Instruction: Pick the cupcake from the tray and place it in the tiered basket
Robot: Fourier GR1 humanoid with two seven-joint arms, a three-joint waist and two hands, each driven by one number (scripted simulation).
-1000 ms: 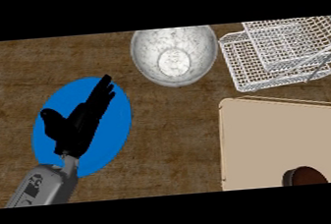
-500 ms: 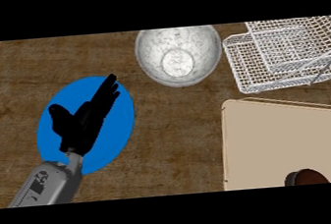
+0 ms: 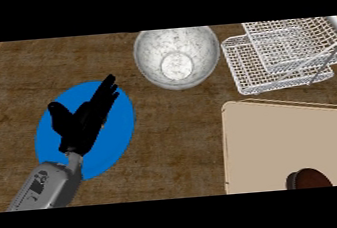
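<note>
A dark brown cupcake [image 3: 308, 179] sits at the lower edge of the beige tray [image 3: 291, 136] on the right, only its top showing. The white wire tiered basket [image 3: 285, 54] stands at the upper right, beyond the tray. My left hand [image 3: 83, 120] hovers open over a blue plate at the left, fingers straight and pointing up and right, thumb spread. It is far from both the cupcake and the basket. My right hand is out of view.
A blue plate [image 3: 122, 139] lies on the wooden counter under the left hand. A glassy grey bowl [image 3: 176, 57] stands at the top centre, just left of the basket. Bare counter lies between the plate and the tray.
The whole scene has shifted slightly in the view; the left hand keeps its open pose over the blue plate with hardly any movement.
</note>
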